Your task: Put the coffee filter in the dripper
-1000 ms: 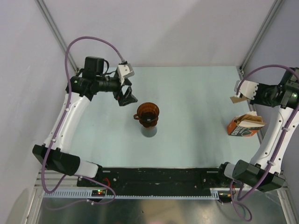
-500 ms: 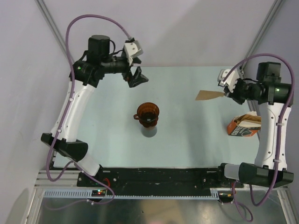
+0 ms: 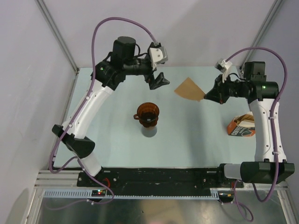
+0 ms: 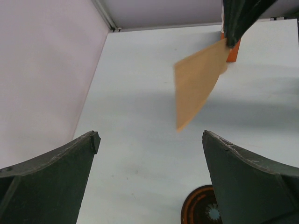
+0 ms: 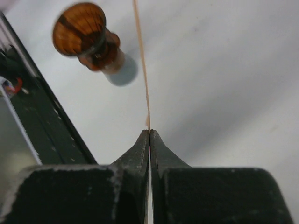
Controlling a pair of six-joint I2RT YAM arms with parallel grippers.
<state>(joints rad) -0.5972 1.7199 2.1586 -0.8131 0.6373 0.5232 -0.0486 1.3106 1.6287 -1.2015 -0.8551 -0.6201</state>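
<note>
The right tool pinches the flat coffee filter in the air; the left tool gapes wide beyond the dripper.

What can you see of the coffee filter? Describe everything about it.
The coffee filter is a thin tan-brown paper sheet, flat and fan-shaped. The right claw is shut on its narrow corner, holding it in the air above the table, beyond and right of the dripper, not touching it. From the right wrist it shows edge-on as a line.
</note>
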